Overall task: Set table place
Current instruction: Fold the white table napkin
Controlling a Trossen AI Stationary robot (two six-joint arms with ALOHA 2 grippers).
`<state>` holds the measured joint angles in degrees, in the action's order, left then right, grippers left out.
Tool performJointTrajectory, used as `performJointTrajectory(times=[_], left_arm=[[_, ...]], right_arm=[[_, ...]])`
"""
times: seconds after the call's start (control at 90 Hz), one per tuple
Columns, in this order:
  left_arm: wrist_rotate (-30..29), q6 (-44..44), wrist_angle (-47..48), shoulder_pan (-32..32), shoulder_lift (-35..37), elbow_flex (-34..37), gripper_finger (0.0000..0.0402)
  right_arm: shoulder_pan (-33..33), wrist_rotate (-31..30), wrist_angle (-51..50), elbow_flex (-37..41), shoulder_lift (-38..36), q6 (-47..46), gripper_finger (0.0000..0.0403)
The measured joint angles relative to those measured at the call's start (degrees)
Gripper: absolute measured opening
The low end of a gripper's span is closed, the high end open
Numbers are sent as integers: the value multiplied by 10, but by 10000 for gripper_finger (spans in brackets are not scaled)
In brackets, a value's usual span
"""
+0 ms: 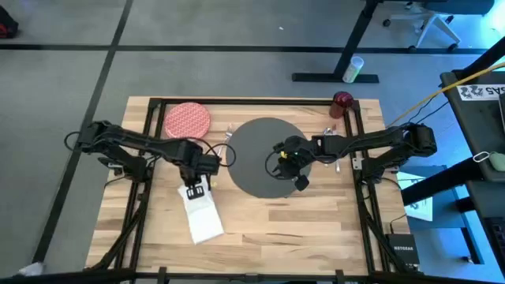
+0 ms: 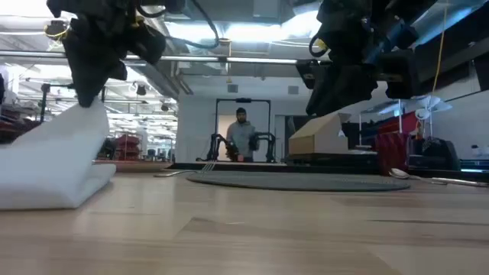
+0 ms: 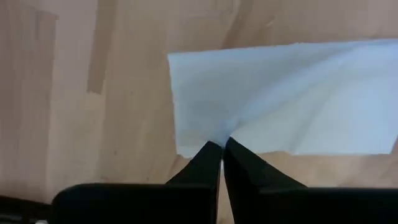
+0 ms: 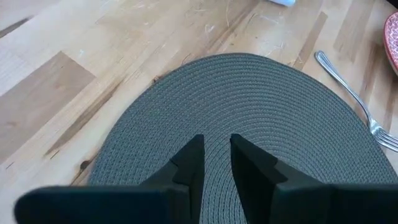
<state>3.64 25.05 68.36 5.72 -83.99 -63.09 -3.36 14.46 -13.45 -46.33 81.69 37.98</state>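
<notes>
The white napkin (image 1: 203,214) lies on the wooden table (image 1: 316,229) near its left front. My left gripper (image 1: 193,188) is shut on the napkin's far end, which is raised in the low view (image 2: 84,126). The dark grey round mat (image 1: 264,158) lies mid-table. My right gripper (image 4: 215,155) hangs just above it, slightly open with nothing between its fingers. The red patterned plate (image 1: 187,120) sits at the far left and the dark red cup (image 1: 342,100) at the far right. A fork (image 4: 354,93) lies between mat and plate. My left gripper pinches the napkin's edge (image 3: 221,135) between its two fingers, from above and pointing down. Creases fan out from the pinch. That end is lifted, and the napkin slopes down to its other end (image 2: 46,191), which rests on the table.
More silver cutlery (image 1: 338,162) lies right of the mat, under the right arm; a spoon (image 2: 399,174) shows there in the low view. A person (image 2: 241,136) stands far back in the room. Bare wood (image 1: 300,229) runs along the table's near edge.
</notes>
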Motion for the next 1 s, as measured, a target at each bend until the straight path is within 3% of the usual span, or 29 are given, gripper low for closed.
performJointTrajectory(times=[0.133, 0.578, 0.744, 1.0], left_arm=[[0, 5, 2, -2, 0, 0, 13], [13, 50, 4, -1, 0, 0, 116], [23, 50, -8, 20, -10, 10, 104], [32, 89, -87, 53, -21, 109, 54]], right_arm=[[0, 0, 0, 0, 0, 0, 65], [0, 0, 0, 0, 0, 0, 65], [0, 0, -1, 0, 0, 0, 65], [0, 0, -1, 0, 0, 0, 65]])
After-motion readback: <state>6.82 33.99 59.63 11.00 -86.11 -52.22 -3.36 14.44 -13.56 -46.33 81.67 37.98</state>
